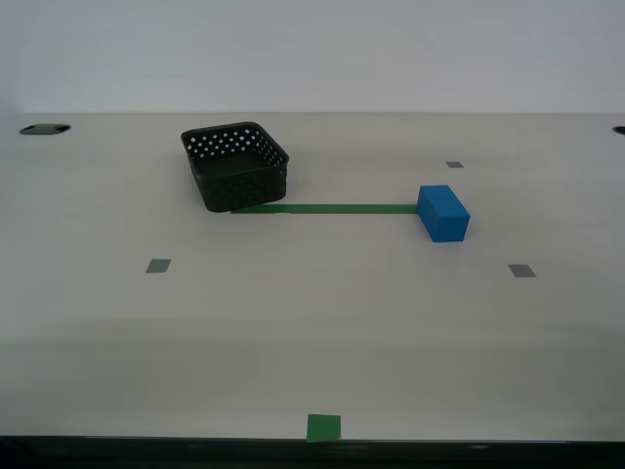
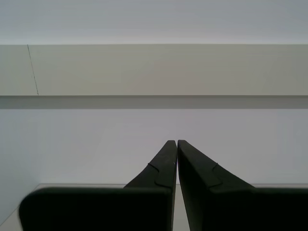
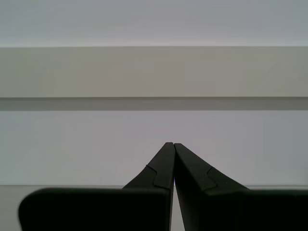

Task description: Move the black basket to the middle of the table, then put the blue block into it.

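The black basket (image 1: 235, 166) stands empty on the table (image 1: 312, 322), left of centre toward the back. The blue block (image 1: 443, 212) lies on the table to the exterior view's right of it. A green tape strip (image 1: 332, 208) runs between the two. Neither arm shows in the exterior view. My first gripper (image 3: 170, 144) is shut with its fingertips together, empty, facing a pale wall. My second gripper (image 2: 173, 142) is likewise shut and empty, facing a pale wall. Neither wrist view shows the basket or the block.
Small grey square markers (image 1: 158, 266) (image 1: 521, 271) (image 1: 454, 164) lie on the table. A green square (image 1: 323, 427) sits at the front edge. A dark hole (image 1: 44, 129) is at the back left corner.
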`<state>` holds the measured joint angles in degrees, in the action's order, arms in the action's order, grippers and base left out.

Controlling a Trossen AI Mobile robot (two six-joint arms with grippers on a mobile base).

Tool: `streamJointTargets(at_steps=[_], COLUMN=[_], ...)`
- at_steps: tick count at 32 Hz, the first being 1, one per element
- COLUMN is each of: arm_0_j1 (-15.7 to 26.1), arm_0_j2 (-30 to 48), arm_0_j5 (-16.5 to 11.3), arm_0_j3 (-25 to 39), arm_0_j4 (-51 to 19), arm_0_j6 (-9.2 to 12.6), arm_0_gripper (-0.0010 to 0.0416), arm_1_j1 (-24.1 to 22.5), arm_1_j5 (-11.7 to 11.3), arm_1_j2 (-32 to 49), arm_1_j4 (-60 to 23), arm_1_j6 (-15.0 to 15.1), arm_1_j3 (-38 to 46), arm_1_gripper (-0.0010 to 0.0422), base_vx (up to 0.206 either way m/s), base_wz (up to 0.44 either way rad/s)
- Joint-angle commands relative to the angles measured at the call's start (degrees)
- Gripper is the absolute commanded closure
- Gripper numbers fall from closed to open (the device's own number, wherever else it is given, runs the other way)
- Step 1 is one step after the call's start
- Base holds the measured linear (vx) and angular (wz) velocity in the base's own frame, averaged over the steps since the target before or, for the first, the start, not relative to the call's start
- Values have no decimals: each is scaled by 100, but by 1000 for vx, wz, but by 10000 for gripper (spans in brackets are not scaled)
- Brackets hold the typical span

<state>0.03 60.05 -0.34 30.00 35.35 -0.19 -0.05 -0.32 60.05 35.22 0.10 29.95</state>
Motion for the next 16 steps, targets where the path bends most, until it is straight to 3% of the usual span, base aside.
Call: streamJointTargets(at_steps=[1, 16], arm_0_j1=[2, 2], arm_0_j2=[0, 0], arm_0_j5=[0, 0], arm_0_j3=[4, 4], arm_0_j4=[17, -28], arm_0_j6=[15, 15], arm_0_gripper=[405, 405], arm_1_j1=[2, 2], arm_1_j5=[-4, -4], arm_1_j2=[-2, -2], arm_1_j4=[24, -13], arm_1_j6=[-7, -24], arm_1_j3=[4, 2], arm_1_gripper=[412, 412], base_vx=[0, 0], base_wz=[0, 0])
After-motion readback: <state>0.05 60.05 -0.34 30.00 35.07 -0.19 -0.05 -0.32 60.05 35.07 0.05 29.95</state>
